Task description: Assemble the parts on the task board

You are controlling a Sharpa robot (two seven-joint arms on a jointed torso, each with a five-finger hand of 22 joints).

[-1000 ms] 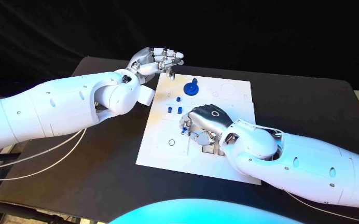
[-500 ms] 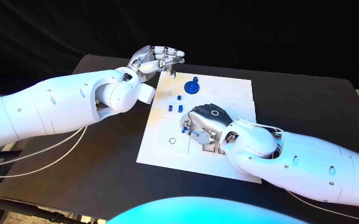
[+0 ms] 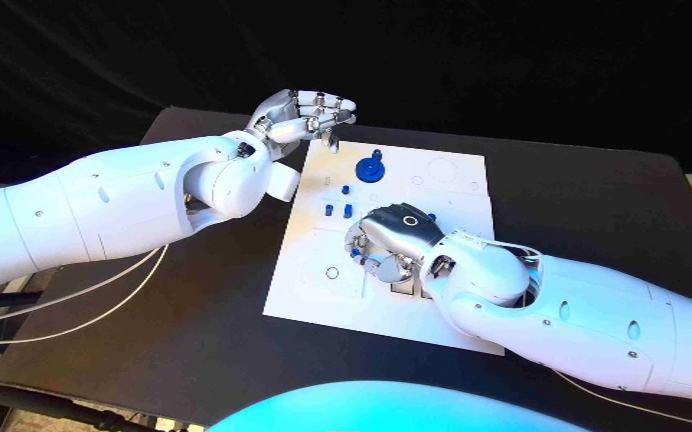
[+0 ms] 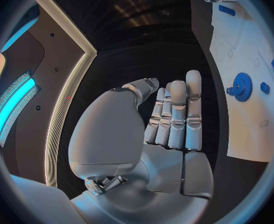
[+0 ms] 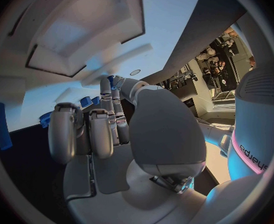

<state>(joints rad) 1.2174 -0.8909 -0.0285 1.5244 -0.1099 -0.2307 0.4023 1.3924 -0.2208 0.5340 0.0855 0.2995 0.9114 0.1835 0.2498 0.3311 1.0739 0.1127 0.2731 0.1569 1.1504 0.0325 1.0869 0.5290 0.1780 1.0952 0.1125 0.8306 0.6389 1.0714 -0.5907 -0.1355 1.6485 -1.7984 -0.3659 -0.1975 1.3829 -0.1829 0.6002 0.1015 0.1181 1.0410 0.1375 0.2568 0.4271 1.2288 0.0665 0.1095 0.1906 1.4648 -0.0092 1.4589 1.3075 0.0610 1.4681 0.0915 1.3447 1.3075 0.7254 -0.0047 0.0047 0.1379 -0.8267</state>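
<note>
The white task board (image 3: 450, 180) lies mid-table. A blue gear (image 3: 371, 169) stands near its far edge, and small blue parts (image 3: 338, 211) stand closer in. My right hand (image 3: 392, 243) is low over the board's middle with its fingers curled down. In the right wrist view, thumb and a fingertip pinch a small blue part (image 5: 111, 80) over the board (image 5: 81, 30). My left hand (image 3: 303, 118) hovers off the board's far left corner. Its fingers (image 4: 177, 115) are stretched out and hold nothing. The gear (image 4: 241, 87) and board (image 4: 248, 45) lie beyond them.
The black table (image 3: 202, 322) surrounds the board, with bare room at the left and near side. Thin white cables (image 3: 87, 302) trail off the table's left edge. A recessed pocket (image 5: 81, 40) in the board lies just past my right hand's fingers.
My right hand has shifted very slightly toward the near side over the board. My left hand has stayed where it was.
</note>
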